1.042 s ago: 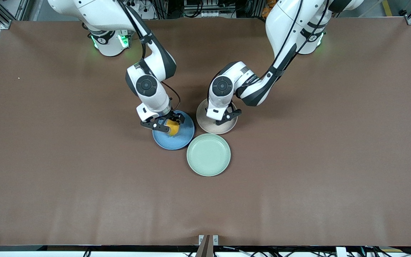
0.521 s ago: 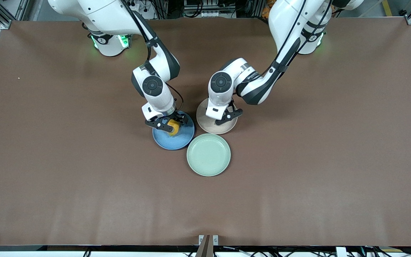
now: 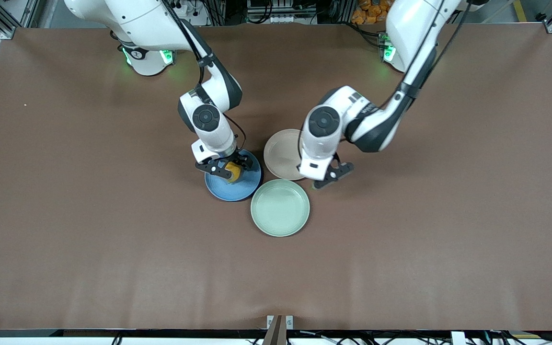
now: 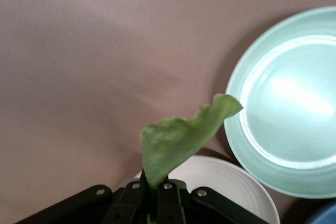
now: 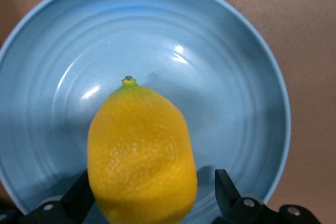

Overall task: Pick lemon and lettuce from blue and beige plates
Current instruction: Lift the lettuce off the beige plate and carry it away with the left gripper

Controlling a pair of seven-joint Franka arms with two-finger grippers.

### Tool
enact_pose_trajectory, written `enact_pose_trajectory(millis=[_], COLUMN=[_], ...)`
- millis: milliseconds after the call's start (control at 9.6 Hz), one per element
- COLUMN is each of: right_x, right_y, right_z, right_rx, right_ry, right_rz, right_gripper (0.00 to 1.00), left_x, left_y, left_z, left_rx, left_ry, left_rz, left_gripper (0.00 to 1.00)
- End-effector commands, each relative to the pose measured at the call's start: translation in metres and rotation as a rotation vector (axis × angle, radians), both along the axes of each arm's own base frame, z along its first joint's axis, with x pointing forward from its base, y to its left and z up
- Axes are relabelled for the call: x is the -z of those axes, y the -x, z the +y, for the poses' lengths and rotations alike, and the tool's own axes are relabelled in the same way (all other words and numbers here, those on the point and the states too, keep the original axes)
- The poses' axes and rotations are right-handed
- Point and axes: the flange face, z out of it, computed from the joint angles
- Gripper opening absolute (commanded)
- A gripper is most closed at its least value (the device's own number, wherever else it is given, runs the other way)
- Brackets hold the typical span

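Note:
A yellow lemon point(image 3: 232, 171) lies on the blue plate point(image 3: 245, 186). My right gripper point(image 3: 228, 167) is down over that plate, open, with a finger on each side of the lemon point(image 5: 142, 150). One finger is against it and a gap shows at the other finger point(image 5: 227, 190). The blue plate point(image 5: 210, 51) fills the right wrist view. My left gripper point(image 3: 327, 175) is shut on a green lettuce leaf point(image 4: 178, 140) and holds it in the air beside the bare beige plate point(image 3: 278, 153). The hand hides the leaf in the front view.
A pale green plate point(image 3: 280, 207) lies nearer the front camera, touching the gap between the blue and beige plates. It shows in the left wrist view point(image 4: 294, 103) beside the beige plate's rim point(image 4: 236, 182). Brown table point(image 3: 424, 215) stretches wide on all sides.
My left gripper has lifted off the beige plate with the lettuce and moved toward the left arm's end of the table. My right gripper stays around the lemon, shifted only slightly.

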Motion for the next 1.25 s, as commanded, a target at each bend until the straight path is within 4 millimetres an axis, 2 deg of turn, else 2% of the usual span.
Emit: enact_pose_trajectory(millis=[0, 417, 625, 729, 833, 1146], right_x=[0.005, 0.013, 0.012, 0.012, 0.012, 0.011], right_y=[-0.003, -0.005, -0.006, -0.005, -0.006, -0.007], right_z=[0.007, 0.009, 0.010, 0.010, 0.010, 0.010], right_rx=[0.029, 0.034, 0.036, 0.040, 0.050, 0.052], right_ry=[-0.010, -0.013, -0.015, -0.014, -0.015, -0.014], right_rz=[-0.006, -0.016, -0.018, -0.016, -0.017, -0.014], right_gripper=[1.00, 0.97, 0.76, 0.66, 0.61, 0.47], left_x=[-0.013, -0.020, -0.028, -0.037, -0.049, -0.047], left_y=[-0.023, -0.070, -0.088, -0.098, -0.108, -0.127], left_z=[0.031, 0.103, 0.130, 0.150, 0.173, 0.235], left_rx=[0.071, 0.142, 0.166, 0.185, 0.216, 0.381], left_ry=[-0.030, -0.086, -0.082, -0.079, -0.074, -0.056], left_rz=[0.018, -0.011, -0.019, -0.027, -0.040, -0.012], left_gripper=[0.00, 0.00, 0.00, 0.00, 0.00, 0.00])
